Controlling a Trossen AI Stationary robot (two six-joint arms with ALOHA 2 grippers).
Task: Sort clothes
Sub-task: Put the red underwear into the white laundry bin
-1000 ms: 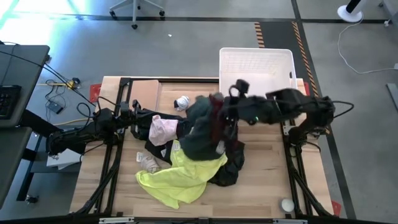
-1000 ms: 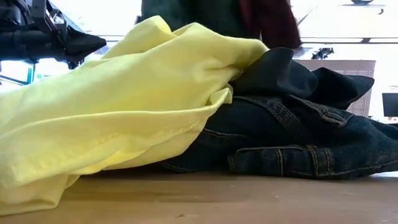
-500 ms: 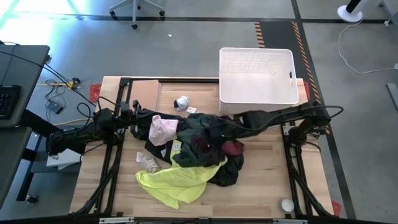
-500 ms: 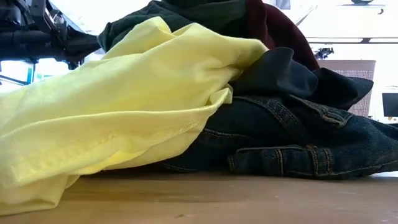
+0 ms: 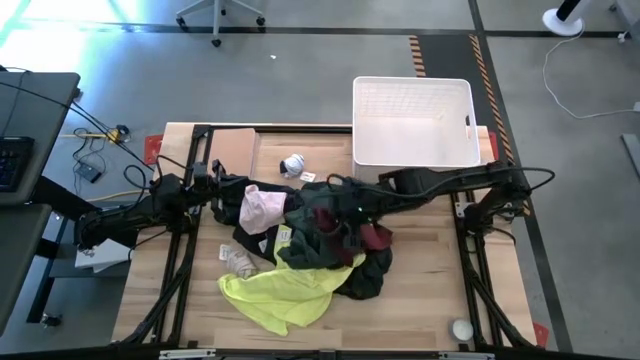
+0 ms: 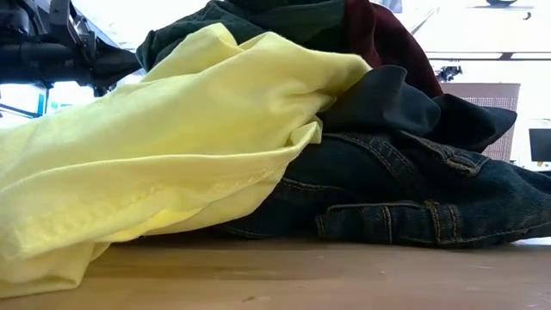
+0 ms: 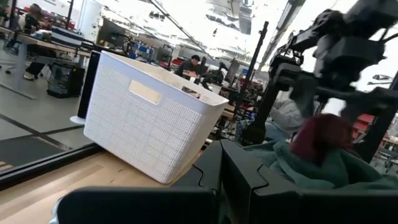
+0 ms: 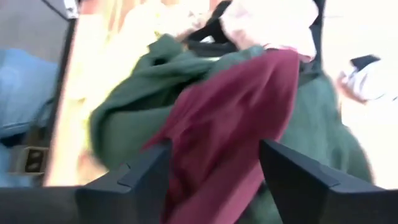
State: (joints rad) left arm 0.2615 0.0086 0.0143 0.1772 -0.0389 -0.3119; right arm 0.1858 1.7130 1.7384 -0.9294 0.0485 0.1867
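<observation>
High view looks straight down on the wooden worktop (image 5: 420, 260); low view sits level, close against the neon yellow fabric garment (image 6: 155, 146) both share.

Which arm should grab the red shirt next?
Probably the right one. Its claw hangs open over the red shirt on the pile, while the left claw waits at the pile's edge.

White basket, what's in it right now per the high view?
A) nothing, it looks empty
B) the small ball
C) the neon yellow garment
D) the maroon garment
A: the white basket shows only its bare mesh floor, while the maroon garment and neon yellow garment lie in the pile on the table.
</observation>
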